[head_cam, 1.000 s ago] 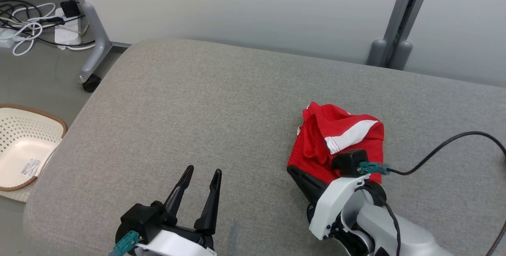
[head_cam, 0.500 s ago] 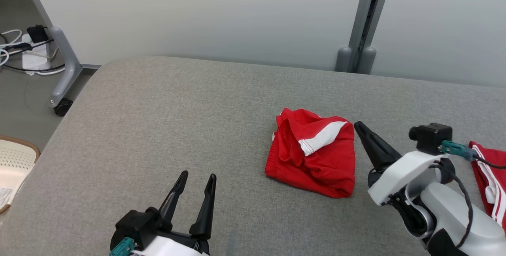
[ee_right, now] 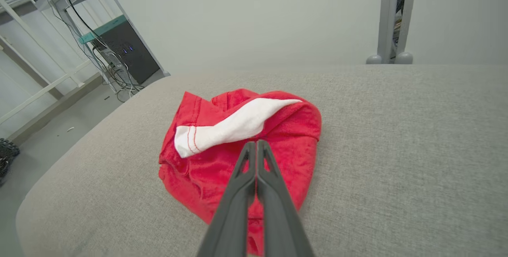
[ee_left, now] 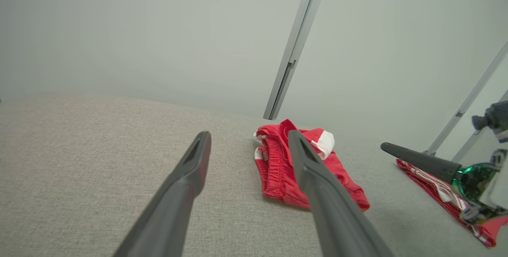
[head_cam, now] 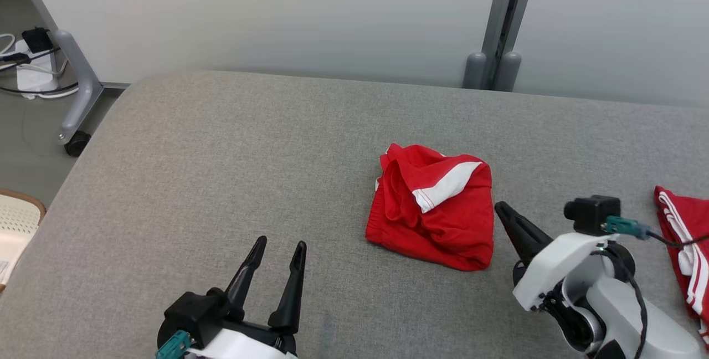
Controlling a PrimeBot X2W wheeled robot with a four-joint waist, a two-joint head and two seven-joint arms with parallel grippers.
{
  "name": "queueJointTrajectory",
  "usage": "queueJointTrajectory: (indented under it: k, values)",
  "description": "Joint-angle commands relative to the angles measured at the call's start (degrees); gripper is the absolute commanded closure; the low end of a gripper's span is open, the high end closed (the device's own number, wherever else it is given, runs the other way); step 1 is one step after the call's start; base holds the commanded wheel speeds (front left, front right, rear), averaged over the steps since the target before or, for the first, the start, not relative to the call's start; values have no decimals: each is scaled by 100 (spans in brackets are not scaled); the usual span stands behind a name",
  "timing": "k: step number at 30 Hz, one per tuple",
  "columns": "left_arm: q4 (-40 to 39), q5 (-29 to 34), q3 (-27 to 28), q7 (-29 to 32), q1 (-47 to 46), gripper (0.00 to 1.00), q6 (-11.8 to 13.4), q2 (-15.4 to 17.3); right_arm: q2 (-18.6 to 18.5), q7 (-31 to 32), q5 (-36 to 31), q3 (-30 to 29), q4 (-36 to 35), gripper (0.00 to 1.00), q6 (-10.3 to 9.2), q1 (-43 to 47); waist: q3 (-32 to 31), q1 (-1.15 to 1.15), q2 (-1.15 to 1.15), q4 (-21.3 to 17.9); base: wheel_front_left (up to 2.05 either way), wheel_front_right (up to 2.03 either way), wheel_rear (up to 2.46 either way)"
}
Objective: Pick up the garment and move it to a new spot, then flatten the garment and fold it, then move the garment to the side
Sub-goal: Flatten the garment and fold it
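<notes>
The garment point(head_cam: 435, 212) is a red bundle with a white stripe, lying folded over on the grey cushion point(head_cam: 221, 170). It also shows in the left wrist view point(ee_left: 278, 169) and the right wrist view point(ee_right: 222, 158). My right gripper point(head_cam: 498, 208) is shut with nothing in it, its tip just off the garment's right edge; whether it touches the cloth I cannot tell. Its closed fingers point(ee_right: 254, 144) point over the red cloth, and the left wrist view catches that gripper point(ee_left: 387, 147) from the side. My left gripper point(head_cam: 279, 244) stands open and empty near the front edge, well left of the garment point(ee_left: 249, 134).
A second red garment with white stripes point(head_cam: 684, 237) lies at the cushion's right edge point(ee_left: 432, 181). A cream basket point(head_cam: 14, 226) sits on the floor at left. A wheeled frame leg point(head_cam: 75, 109) and cables point(head_cam: 27, 65) are at the far left. A grey partition post point(head_cam: 498, 65) stands behind.
The head camera has swung to the right. My right gripper has left the garment's front edge and now sits at its right side, shut and empty. The left gripper has stayed open in place.
</notes>
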Motion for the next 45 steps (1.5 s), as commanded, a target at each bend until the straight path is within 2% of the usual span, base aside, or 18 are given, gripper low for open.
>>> queueJointTrajectory:
  k: [1,12,16,28,32,39,45]
  values:
    - [-15,-2,-13,-5,-99,0,-27,19,23,198,72,79,133,100,1,-172,78,0,0,24,0,0,0]
    - [35,-179,-181,-5,-340,0,-22,22,154,1646,420,949,1411,100,1,-1222,505,0,0,562,0,0,0]
    - [4,-258,-244,-5,-441,0,8,19,90,1795,537,1117,1715,100,2,-1563,681,0,0,811,0,0,0]
    - [-170,-649,-503,-5,-694,0,120,19,-323,1688,695,1315,2302,100,2,-2959,1492,0,0,1529,0,0,0]
    - [-195,-738,-553,-5,-780,0,140,19,-343,1614,766,1391,2409,100,1,-3262,1660,0,0,1671,0,0,0]
    - [-200,-764,-597,-5,-896,0,170,19,-190,1435,849,1548,2544,100,1,-3545,1773,0,0,1729,0,0,0]
    - [-136,-637,-534,-5,-879,0,178,19,-17,905,956,1714,2466,100,1,-3532,1554,0,0,1558,0,0,0]
